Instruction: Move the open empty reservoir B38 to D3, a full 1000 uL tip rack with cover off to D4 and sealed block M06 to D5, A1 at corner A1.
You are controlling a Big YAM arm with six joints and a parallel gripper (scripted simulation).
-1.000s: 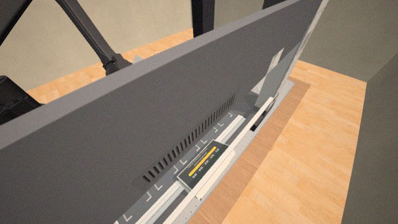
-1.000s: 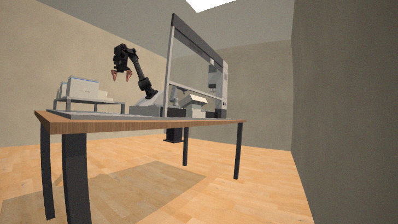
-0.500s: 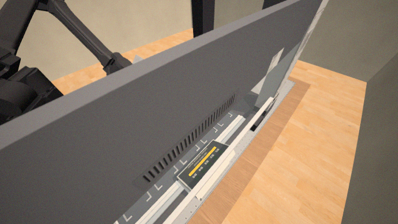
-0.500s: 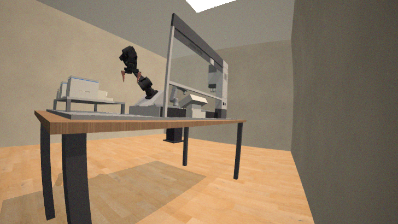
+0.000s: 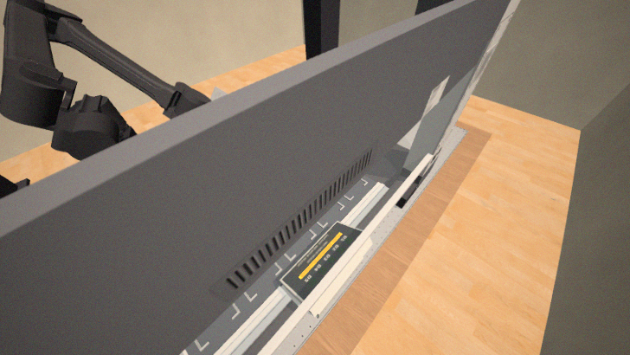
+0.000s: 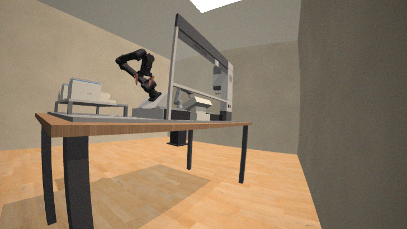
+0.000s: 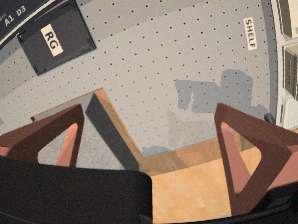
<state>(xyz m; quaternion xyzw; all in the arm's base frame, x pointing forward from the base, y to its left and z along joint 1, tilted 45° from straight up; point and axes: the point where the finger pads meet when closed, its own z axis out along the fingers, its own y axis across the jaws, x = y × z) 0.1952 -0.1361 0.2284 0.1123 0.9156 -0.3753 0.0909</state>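
My gripper [image 7: 149,110] is open and empty, its two reddish fingers spread wide, high above the grey perforated base plate. In the exterior view the gripper [image 6: 143,80] hangs beside the folded arm, to the right of the SHELF [image 6: 91,103]. The SHELF carries pale boxes [image 6: 84,90] whose kinds I cannot tell from here. In the wrist view the black regrip nest RG [image 7: 59,38] lies at the upper left, the SHELF label [image 7: 250,34] at the upper right, and edges of shelf labware [image 7: 288,43] at the far right.
A tall grey machine frame [image 6: 199,74] stands on the table by the arm and fills most of the top view [image 5: 220,176]. Below it show deck brackets and a dark placard [image 5: 319,260]. A grey block [image 7: 109,125] lies under the gripper, by the table edge.
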